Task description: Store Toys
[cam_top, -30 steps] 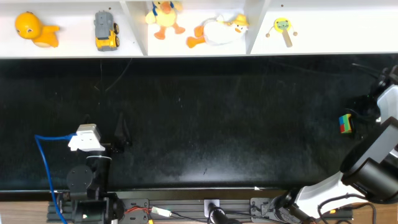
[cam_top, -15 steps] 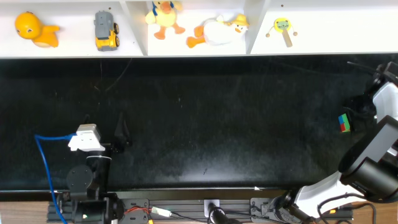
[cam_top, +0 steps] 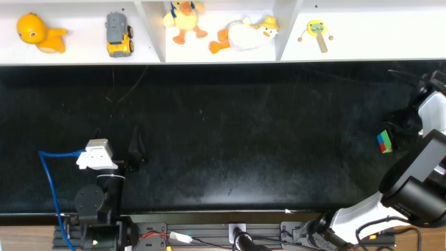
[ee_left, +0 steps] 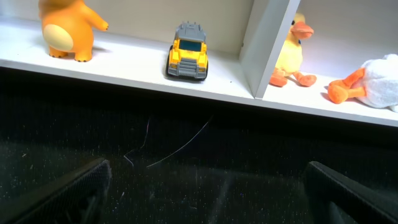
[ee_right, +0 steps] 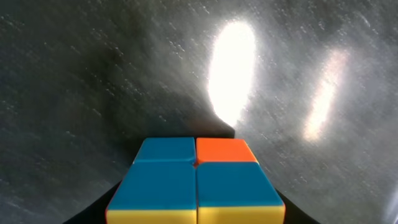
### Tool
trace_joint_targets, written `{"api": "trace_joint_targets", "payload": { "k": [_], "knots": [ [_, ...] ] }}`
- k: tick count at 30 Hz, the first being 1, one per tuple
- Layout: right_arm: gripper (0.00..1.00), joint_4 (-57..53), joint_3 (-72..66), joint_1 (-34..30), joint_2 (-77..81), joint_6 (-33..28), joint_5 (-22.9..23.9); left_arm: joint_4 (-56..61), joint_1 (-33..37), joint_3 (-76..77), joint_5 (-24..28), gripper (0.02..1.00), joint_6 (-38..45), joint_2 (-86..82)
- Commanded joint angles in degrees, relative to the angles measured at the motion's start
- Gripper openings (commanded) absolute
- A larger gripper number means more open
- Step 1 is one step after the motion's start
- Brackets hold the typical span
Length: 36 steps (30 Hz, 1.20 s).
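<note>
So the small plastic puzzle cube (ee_right: 196, 186) has blue, orange and yellow tiles up close, plus red and green from above. The shiny black tabletop (cam_top: 244, 139) is flecked grey. On the white shelf (cam_top: 209, 59) there's a chubby orange plastic figure (ee_left: 65, 28) and a yellow-and-grey toy truck (ee_left: 188, 51).

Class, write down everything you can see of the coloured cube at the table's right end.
The cube is a small puzzle cube of glossy plastic, as it looks, with two-by-two tiles. The face shown in the right wrist view has three blue tiles and one orange, with yellow on the face below. From above, blue, red and green show, and it sits tilted. The right gripper holds it over the black table; whether it touches the table cannot be told.
</note>
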Motion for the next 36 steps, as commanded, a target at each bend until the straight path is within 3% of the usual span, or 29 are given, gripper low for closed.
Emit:
{"api": "trace_joint_targets", "payload": {
  "k": [1,9,13,14,15,17,19,21,27,32,36],
  "knots": [
    [0.474,-3.8,4.5,0.3,0.0,-1.0,0.5,0.0,-0.5,-0.2,0.8,0.998,-0.4,-0.5],
    [0.303,-16.9,17.7,0.5,-2.6,-4.6,0.4,0.0,-0.5,-0.2,0.8,0.998,-0.4,-0.5],
    [0.196,-17.9,20.3,1.7,-7.7,-13.4,0.4,0.0,-0.5,-0.2,0.8,0.998,-0.4,-0.5],
    [0.088,-17.2,19.8,2.1,-9.3,-15.9,0.4,0.0,-0.5,-0.2,0.7,0.998,-0.4,-0.5],
    [0.045,-16.0,18.9,2.3,-10.8,-18.8,0.4,0.0,-0.5,-0.2,0.8,0.998,-0.4,-0.5],
    [0.045,-12.6,16.3,2.4,-14.0,-21.9,0.0,0.0,-0.5,-0.2,0.8,0.998,-0.4,-0.5],
    [0.045,-5.4,12.1,2.3,-18.2,-26.2,-3.8,0.0,-0.5,-0.2,0.8,0.996,-0.4,-0.5],
    [0.045,6.1,5.7,1.9,-23.1,-34.3,-10.1,0.0,-0.5,-0.2,0.7,0.998,-0.4,-0.5],
    [0.045,50.0,-16.7,2.0,-25.1,-48.1,-17.9,0.0,-0.5,-0.2,0.8,0.998,-0.4,-0.5],
    [0.045,75.3,-21.5,2.3,-18.2,-48.8,-27.8,0.0,-0.5,-0.2,0.8,0.998,-0.4,-0.5],
    [0.049,90.2,-21.4,3.8,-11.9,-49.0,-31.5,0.0,-0.5,-0.2,0.7,0.998,-0.4,-0.5]
  ]
}}
